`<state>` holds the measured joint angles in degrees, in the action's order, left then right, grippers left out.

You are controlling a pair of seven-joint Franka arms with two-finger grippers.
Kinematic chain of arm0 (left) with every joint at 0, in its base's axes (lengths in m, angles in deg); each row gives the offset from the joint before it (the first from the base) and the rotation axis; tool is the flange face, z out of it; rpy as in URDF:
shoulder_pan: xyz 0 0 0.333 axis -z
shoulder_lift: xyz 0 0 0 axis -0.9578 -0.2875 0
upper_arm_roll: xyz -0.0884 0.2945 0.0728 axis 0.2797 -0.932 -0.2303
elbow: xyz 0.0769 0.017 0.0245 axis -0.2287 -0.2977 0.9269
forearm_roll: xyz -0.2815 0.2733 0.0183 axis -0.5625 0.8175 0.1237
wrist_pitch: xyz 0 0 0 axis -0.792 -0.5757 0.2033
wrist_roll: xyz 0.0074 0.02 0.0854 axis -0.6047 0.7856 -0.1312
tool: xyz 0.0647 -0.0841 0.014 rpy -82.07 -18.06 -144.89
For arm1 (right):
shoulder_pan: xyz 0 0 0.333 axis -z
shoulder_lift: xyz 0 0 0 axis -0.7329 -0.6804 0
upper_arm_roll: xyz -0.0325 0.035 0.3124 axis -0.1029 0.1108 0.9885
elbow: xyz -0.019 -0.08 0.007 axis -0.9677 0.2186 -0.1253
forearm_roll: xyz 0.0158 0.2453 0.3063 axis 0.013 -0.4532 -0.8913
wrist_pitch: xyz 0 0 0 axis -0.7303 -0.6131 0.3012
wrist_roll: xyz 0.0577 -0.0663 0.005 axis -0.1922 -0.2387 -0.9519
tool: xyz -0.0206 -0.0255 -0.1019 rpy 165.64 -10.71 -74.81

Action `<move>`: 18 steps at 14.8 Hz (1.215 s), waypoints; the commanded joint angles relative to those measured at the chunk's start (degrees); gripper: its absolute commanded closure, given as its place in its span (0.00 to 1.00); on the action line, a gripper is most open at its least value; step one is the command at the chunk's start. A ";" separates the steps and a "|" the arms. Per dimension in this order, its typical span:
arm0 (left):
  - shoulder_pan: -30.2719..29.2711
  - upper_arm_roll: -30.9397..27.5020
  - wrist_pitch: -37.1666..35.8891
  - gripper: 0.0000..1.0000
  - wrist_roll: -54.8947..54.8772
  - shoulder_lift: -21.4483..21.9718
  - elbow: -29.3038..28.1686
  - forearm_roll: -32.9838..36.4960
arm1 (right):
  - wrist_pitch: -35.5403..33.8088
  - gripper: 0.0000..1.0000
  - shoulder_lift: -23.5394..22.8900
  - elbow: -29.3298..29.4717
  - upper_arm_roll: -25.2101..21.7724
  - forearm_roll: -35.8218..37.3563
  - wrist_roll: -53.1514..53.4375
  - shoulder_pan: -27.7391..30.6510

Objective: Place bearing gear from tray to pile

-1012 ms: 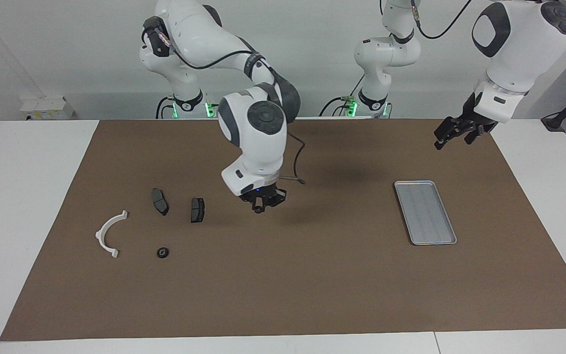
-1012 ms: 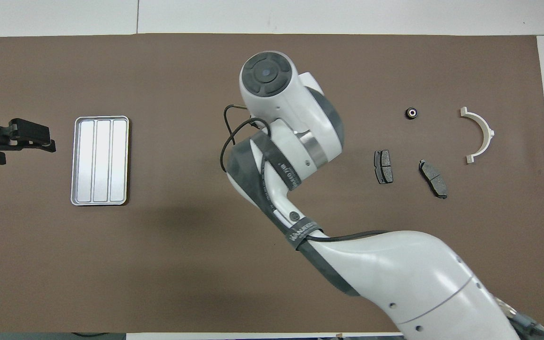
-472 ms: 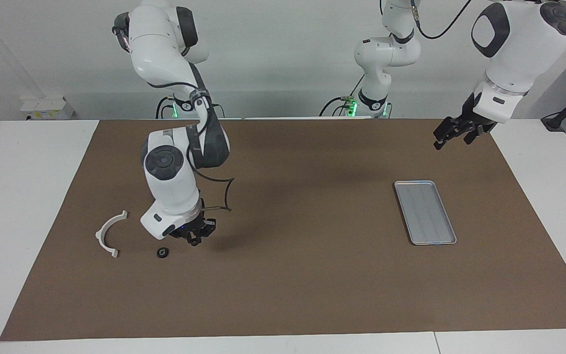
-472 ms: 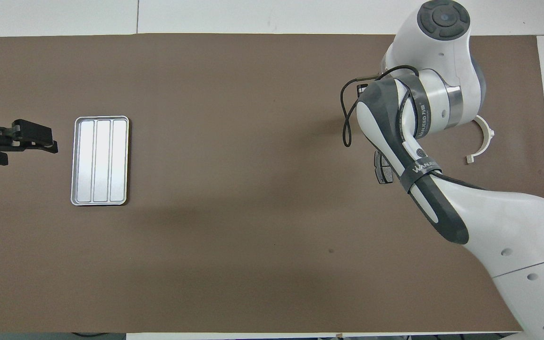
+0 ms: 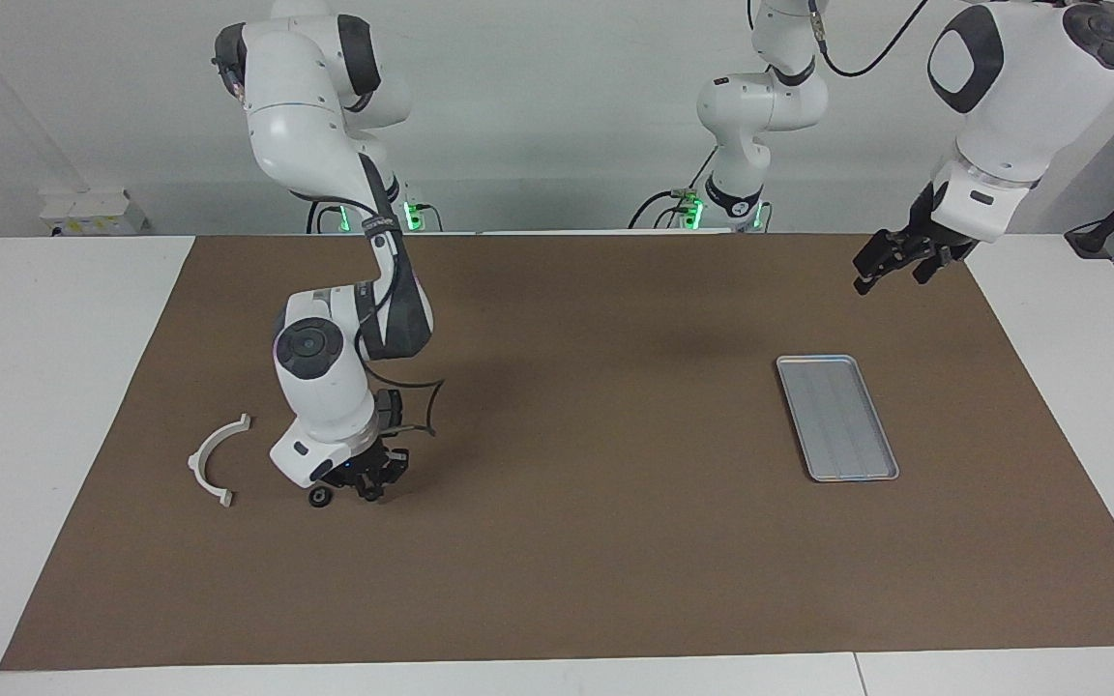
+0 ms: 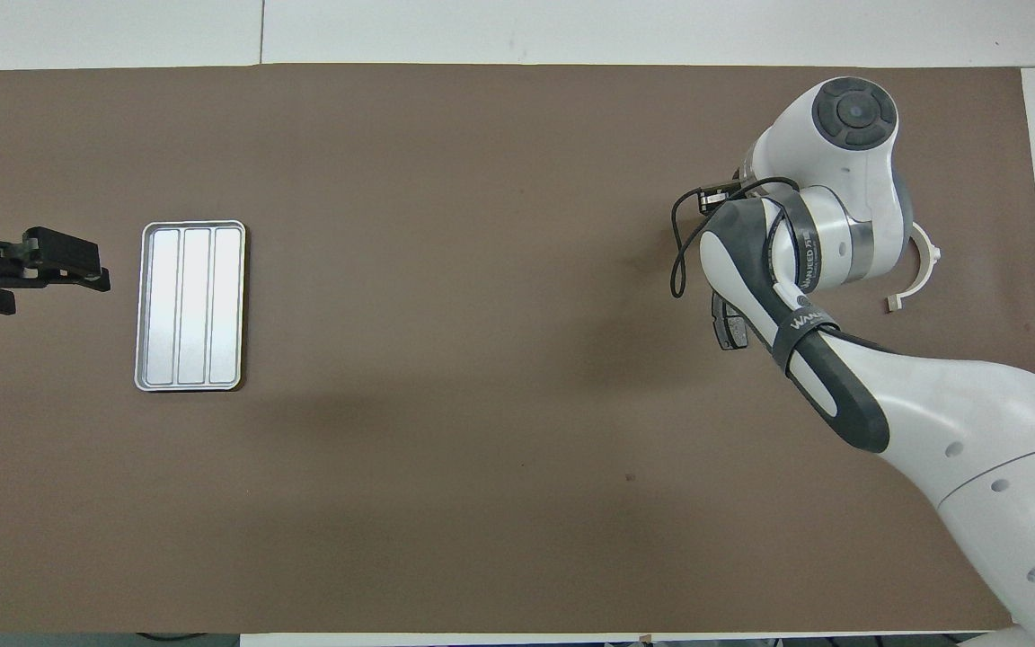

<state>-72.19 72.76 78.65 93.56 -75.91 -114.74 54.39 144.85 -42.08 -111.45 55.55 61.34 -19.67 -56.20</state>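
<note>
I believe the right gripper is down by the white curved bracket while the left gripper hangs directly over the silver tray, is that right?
Not quite: in the overhead view the left gripper hangs over the bare mat beside the silver tray, not over it. The right gripper is indeed low by the white curved bracket.

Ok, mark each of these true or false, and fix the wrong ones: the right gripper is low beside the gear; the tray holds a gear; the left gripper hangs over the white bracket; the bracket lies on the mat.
1. The right gripper is down low beside the small black gear. True.
2. The tray holds a gear. False: nothing lies in it.
3. The left gripper hangs over the white bracket. False: it waits over the mat beside the tray, at the left arm's end of the table. The bracket is at the right arm's end.
4. The white bracket lies on the mat. True.
</note>
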 commanded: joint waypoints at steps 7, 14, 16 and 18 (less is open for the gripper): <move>-0.23 0.20 -0.80 0.00 -0.28 0.37 -0.27 0.14 | 3.88 0.80 -0.10 -2.25 0.71 -0.35 0.09 0.19; -0.23 0.20 -0.80 0.00 -0.28 0.37 -0.27 0.14 | 3.44 0.00 0.69 -2.16 0.62 -0.26 0.36 0.19; -0.23 0.20 -0.80 0.00 -0.28 0.46 -0.27 0.14 | 3.35 0.00 1.13 -2.16 0.62 -0.17 -0.08 0.63; -0.14 0.20 -0.80 0.00 -0.28 0.37 -0.27 0.14 | 2.92 0.00 1.83 -2.16 0.62 -0.26 -0.17 0.90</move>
<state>-72.19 72.77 78.63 93.56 -75.91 -114.74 54.39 147.90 -41.85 -112.73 55.72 61.34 -19.53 -56.19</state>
